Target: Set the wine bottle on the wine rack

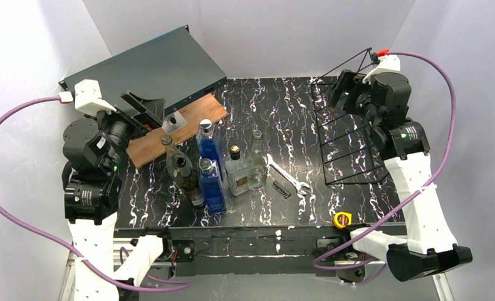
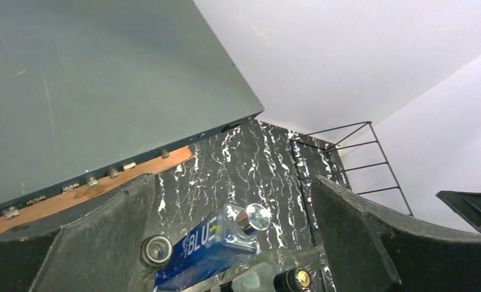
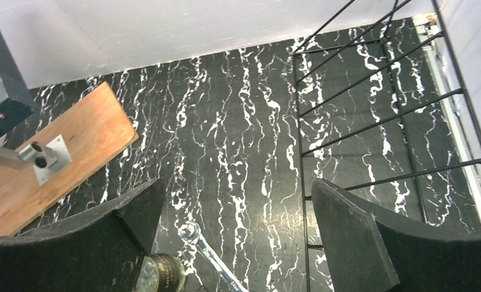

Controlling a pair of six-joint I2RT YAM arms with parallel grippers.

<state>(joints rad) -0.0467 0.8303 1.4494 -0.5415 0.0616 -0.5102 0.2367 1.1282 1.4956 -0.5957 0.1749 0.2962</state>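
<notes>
The dark wine bottle point(image 1: 190, 182) stands upright in a cluster of bottles at mid table. With it are two blue bottles point(image 1: 211, 182), clear bottles point(image 1: 237, 170) and an olive one point(image 1: 171, 157). The black wire wine rack point(image 1: 348, 135) stands at the right and holds nothing; it also shows in the left wrist view point(image 2: 347, 159) and the right wrist view point(image 3: 378, 118). My left gripper point(image 1: 147, 109) is open and empty, raised left of and behind the bottles; its view point(image 2: 232, 182) looks down on a blue bottle point(image 2: 204, 242). My right gripper point(image 1: 341, 86) is open and empty over the rack's far left corner point(image 3: 235, 185).
A dark grey flat metal case point(image 1: 151, 66) leans at the back left above a wooden board point(image 1: 170, 133) with a metal flange post point(image 3: 43, 155). A wrench point(image 1: 287, 175) lies right of the bottles, and a yellow tape measure point(image 1: 342, 219) near the front edge. White walls enclose the table.
</notes>
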